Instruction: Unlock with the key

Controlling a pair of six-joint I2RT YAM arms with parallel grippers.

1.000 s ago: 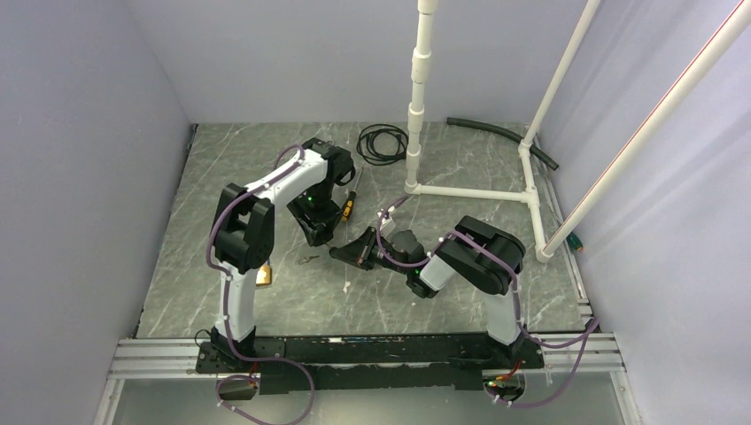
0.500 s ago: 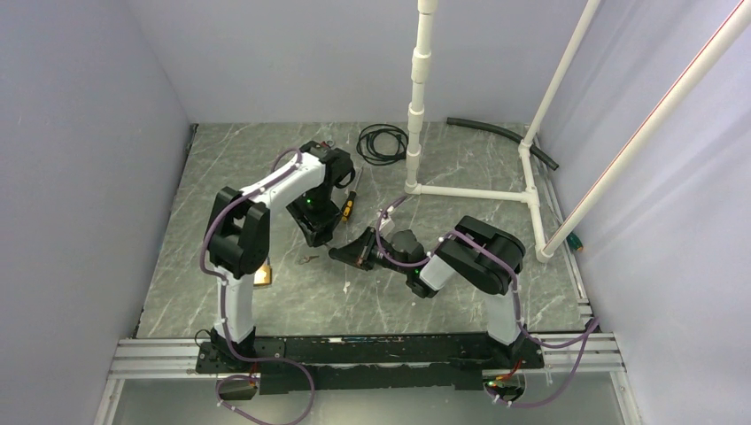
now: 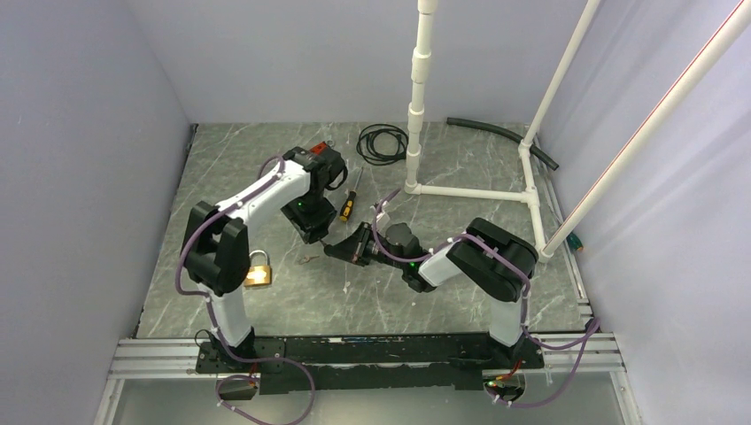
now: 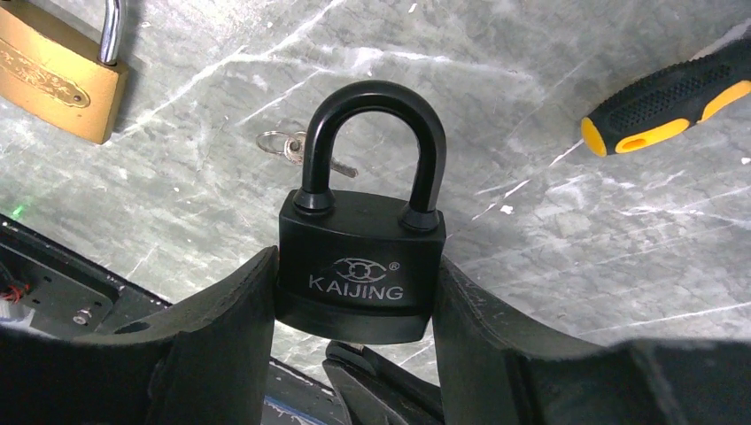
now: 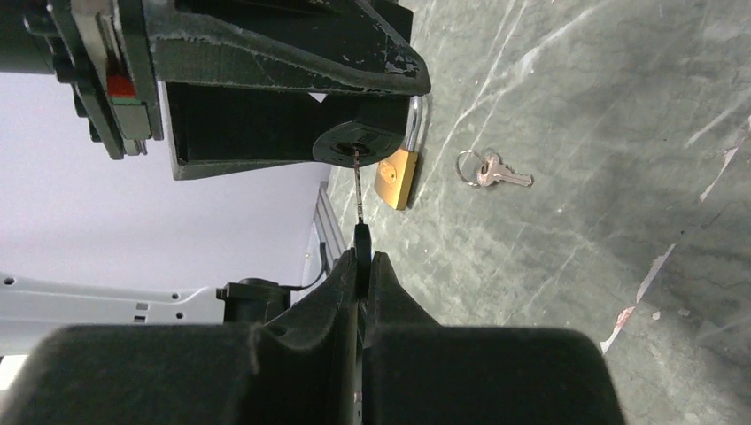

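My left gripper [image 4: 354, 305] is shut on a black KAIJING padlock [image 4: 361, 257] and holds it above the table with its closed shackle pointing away. My right gripper [image 5: 361, 266] is shut on a black-headed key [image 5: 359, 190]. The key's thin blade points up at the round keyhole on the padlock's underside [image 5: 354, 146], with its tip at the hole. In the top view the two grippers meet at the table's middle, the left [image 3: 312, 228] and the right [image 3: 347, 248].
A brass padlock [image 3: 258, 270] lies at the left by the left arm. A spare silver key on a ring [image 4: 297, 150] lies on the table under the grippers. A yellow-black screwdriver [image 3: 349, 204], a cable coil [image 3: 383, 142] and a white pipe frame [image 3: 474, 190] are behind.
The left arm's elbow has swung left and the brass padlock now shows fully. Both grippers have shifted slightly left together, still facing each other.
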